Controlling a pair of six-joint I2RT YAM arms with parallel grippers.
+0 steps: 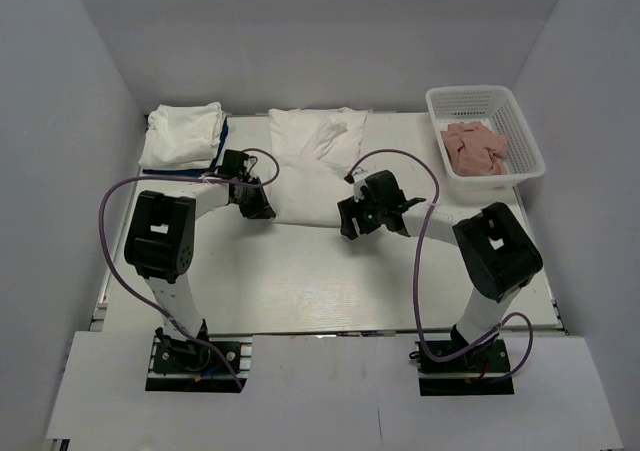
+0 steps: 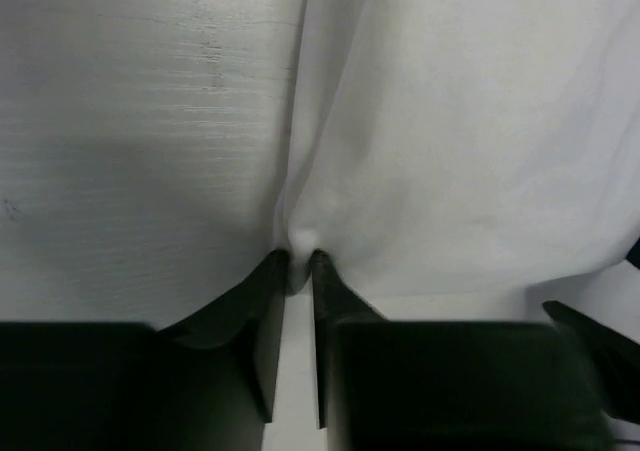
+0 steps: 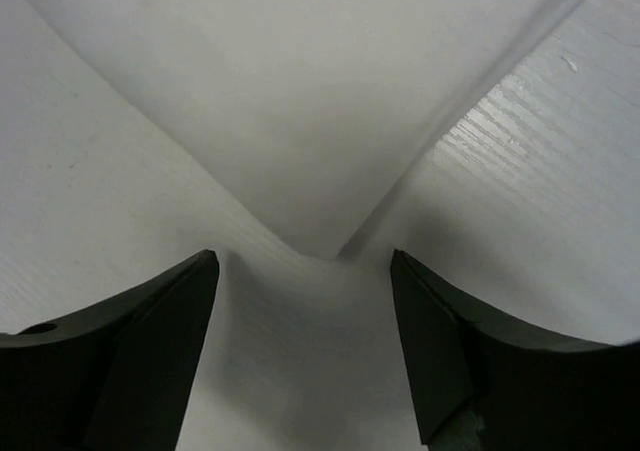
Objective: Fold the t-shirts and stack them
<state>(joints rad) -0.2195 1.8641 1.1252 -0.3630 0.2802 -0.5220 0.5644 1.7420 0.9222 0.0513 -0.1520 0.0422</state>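
A large white cotton t-shirt lies spread flat between the two grippers, reaching away from them toward the far side of the white wood-grain bench. Its near edge runs from one gripper to the other.

The left gripper sits at the shirt's near left corner. In the left wrist view, the left gripper has its two black fingers pressed together on a small ridge of the cloth. The fabric puckers up into the pinch and fans out ahead and to the right of it. Bare bench shows ahead and to the left.

The right gripper hangs at the shirt's near right corner. From its wrist camera, the right gripper is spread wide, with one dark finger on each side and nothing between them. The pointed corner of the shirt ends just ahead of the gap, and its tip sits about level with the fingertips. I cannot tell whether the fingers touch the bench.

Beyond the left gripper and off to its left, a folded white cotton bundle sits at the far corner of the bench, apart from the spread shirt. Beyond the right gripper and off to its right stands a white plastic lattice basket, which holds a pink crumpled cloth.
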